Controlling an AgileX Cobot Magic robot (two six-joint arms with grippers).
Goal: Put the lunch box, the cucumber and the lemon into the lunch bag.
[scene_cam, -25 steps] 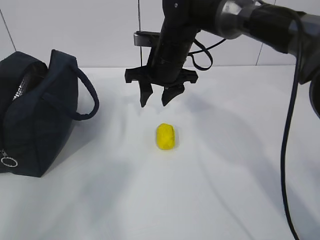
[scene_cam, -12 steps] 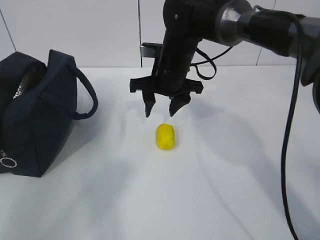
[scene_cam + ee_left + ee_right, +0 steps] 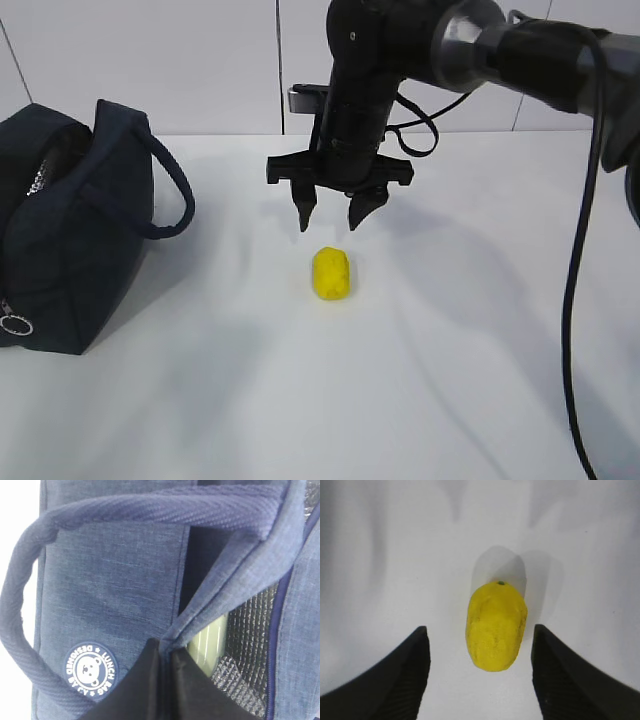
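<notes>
Right gripper (image 3: 333, 218) is spread wide, nothing held, poised just above the one lemon (image 3: 331, 273) on the table (image 3: 450, 380). Left gripper (image 3: 165, 652) is seen only at the wrist, clamped on the bag (image 3: 120, 585) edge; a pale green lid (image 3: 210, 642) is glimpsed inside

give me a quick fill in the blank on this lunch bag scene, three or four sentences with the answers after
1. The right tool hangs above the ____ fruit, the lemon.
2. Its jaws are ____, with nothing between them.
3. The left tool is shut on the fabric edge of the ____ by its opening.
4. The lemon lies on the white ____.

Missing words: yellow; open; lunch bag; table
</notes>
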